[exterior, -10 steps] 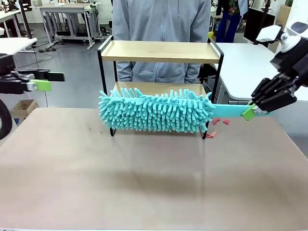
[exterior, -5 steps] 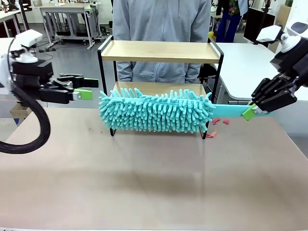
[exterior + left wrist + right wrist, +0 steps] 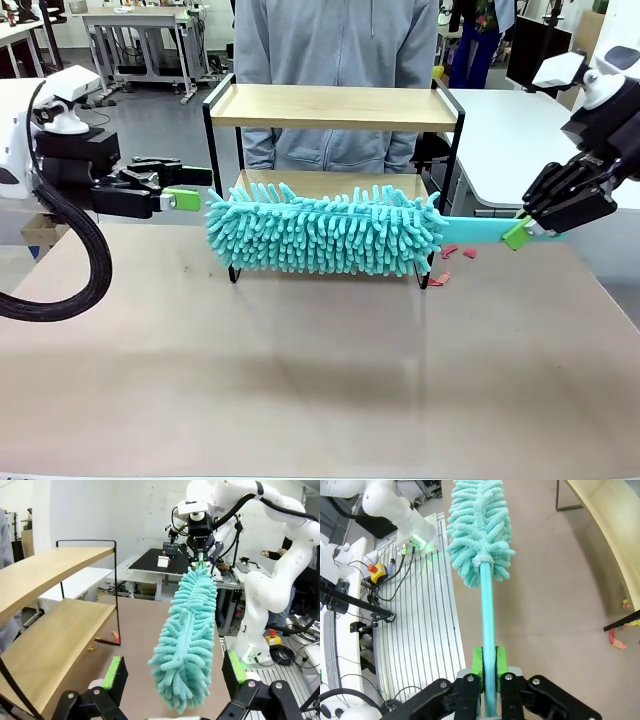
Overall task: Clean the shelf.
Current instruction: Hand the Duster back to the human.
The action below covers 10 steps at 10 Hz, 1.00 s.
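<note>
Two-tier shelf (image 3: 335, 107): two light wooden boards in a thin black metal frame, upright at the far middle of the tan tabletop (image 3: 320, 370), directly in front of a person in a grey hooded top (image 3: 335, 40). Turquoise microfibre duster (image 3: 325, 232): held level across the front of the shelf, fluffy head masking the lower board and both front legs, flat handle running toward picture right; contact with the lower board cannot be told. Right gripper (image 3: 520, 232): black with green pads, clamped tight on the end of the duster handle, right of the shelf and above the table edge; in the right wrist view (image 3: 488, 667) pads pressed flat on either side of the handle. Left gripper (image 3: 190, 192): jaws spread wide, nothing held, level beside the left end of the shelf, fingertips just beside the tip of the duster head; in the left wrist view (image 3: 172, 672) one green pad on each side of the duster head, neither visibly touching it. Small red scraps (image 3: 450, 265): several, loose on the tabletop by the shelf's right front leg, beneath the handle. White tables (image 3: 520, 130): behind and to the right of the shelf, in the room beyond.
</note>
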{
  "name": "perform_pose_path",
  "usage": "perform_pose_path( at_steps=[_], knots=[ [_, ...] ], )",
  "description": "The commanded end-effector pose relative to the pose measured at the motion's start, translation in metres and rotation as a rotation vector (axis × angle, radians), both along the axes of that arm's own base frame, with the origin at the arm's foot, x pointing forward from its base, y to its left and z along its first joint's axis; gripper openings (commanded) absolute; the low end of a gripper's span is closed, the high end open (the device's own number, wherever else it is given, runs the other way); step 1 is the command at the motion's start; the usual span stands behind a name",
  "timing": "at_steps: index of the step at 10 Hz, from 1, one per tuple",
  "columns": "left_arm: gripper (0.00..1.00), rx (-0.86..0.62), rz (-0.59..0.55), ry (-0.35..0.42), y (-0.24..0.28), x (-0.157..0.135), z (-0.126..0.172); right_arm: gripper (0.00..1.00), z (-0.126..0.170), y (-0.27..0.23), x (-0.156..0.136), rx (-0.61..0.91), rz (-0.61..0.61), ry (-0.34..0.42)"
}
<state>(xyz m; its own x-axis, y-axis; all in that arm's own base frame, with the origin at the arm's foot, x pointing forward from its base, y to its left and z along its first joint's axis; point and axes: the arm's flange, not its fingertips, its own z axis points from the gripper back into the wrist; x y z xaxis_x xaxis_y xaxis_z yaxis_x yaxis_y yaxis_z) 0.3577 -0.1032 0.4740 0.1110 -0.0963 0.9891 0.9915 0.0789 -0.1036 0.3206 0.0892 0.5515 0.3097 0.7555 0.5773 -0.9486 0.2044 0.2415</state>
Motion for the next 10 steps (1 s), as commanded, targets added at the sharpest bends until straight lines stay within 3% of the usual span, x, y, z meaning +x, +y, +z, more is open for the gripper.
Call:
perform_pose_path(
  at_steps=[1,10],
  knots=[
    [1.00,-0.034,-0.030,0.010,-0.011,0.000,-0.006,0.13,0.003,-0.001,0.000,0.024,0.005,-0.003],
    [1.00,-0.083,-0.111,0.072,-0.053,0.020,-0.049,0.13,0.003,-0.001,0.000,0.024,0.005,-0.003]
  ],
)
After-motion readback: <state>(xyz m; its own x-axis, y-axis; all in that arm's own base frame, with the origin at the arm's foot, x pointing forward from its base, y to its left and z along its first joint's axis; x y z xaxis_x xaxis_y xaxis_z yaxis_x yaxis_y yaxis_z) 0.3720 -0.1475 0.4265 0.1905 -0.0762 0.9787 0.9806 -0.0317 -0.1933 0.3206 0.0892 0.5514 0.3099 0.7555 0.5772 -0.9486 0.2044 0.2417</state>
